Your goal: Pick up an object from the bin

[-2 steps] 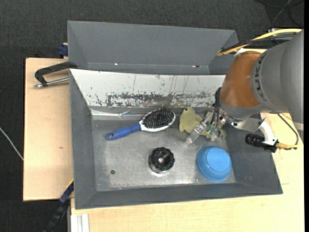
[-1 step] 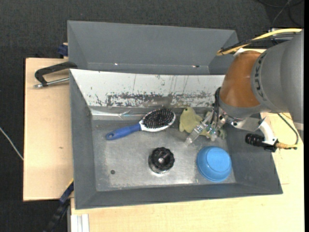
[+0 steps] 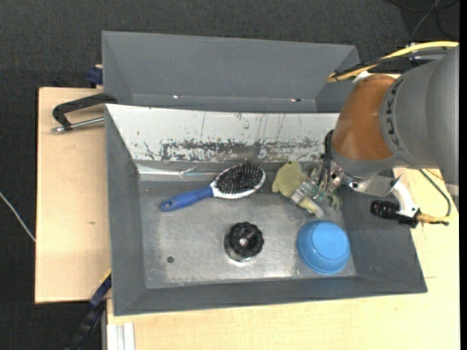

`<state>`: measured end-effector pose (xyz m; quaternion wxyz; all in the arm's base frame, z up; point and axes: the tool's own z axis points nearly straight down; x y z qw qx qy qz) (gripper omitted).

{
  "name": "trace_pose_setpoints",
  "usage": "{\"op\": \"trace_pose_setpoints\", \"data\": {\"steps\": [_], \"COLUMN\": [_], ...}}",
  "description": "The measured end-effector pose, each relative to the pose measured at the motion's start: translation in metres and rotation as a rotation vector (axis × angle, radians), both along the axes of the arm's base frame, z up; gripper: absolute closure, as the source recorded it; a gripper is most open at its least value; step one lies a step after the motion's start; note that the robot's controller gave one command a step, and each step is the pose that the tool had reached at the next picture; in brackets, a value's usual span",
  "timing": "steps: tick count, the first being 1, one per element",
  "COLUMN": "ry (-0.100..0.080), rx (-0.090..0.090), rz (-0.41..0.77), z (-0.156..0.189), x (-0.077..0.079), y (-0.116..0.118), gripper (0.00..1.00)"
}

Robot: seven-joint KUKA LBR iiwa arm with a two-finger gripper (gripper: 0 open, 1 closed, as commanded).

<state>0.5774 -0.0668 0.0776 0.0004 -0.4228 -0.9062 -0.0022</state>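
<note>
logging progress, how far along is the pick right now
Done: the gripper is down in the bin's right side, at a pale yellow-green soft thing. In hand: nothing visibly lifted. Left: grasp and raise it. Hairbrush, black knob and blue bowl lie untouched.

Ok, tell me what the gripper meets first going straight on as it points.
Probably the pale yellow-green lump at the back right of the bin, just under the gripper; depth is unclear, so it may already touch.
</note>
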Motion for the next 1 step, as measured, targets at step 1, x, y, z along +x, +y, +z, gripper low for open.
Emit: {"op": "trace_pose_setpoints", "data": {"steps": [1], "ry": [-0.008], "rx": [-0.005], "rz": [0.002], "z": [0.0443], "x": [0.0022], "y": [0.0006], "gripper": [1.0]}}
